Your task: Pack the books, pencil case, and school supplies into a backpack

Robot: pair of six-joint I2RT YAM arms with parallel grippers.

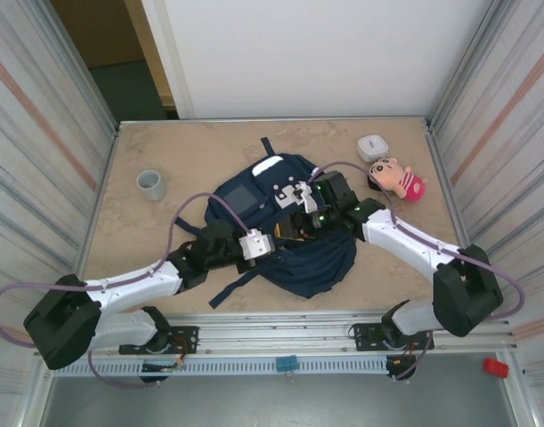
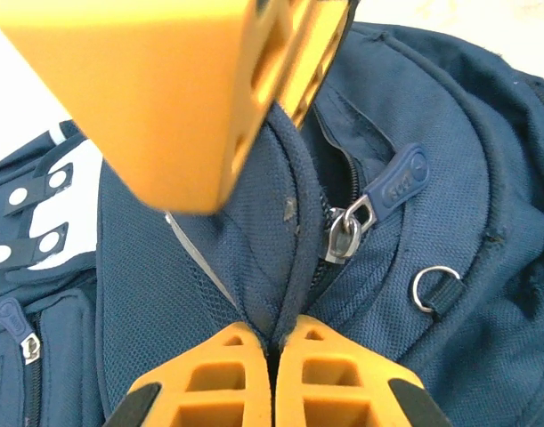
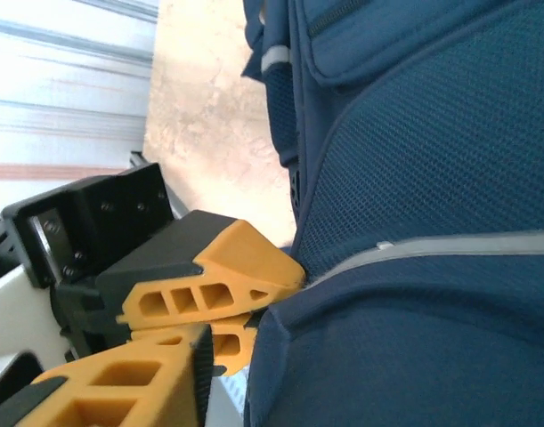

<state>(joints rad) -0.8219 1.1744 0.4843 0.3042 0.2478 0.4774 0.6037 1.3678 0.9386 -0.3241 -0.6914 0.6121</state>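
Navy backpack [image 1: 318, 263] with white patches; orange left pincer [image 2: 273, 351]

No text is reading clearly anywhere; the blue zipper pull [image 2: 394, 182] on the backpack [image 2: 485, 160] is carrying small raised marks, and they are showing too blurred to decipher
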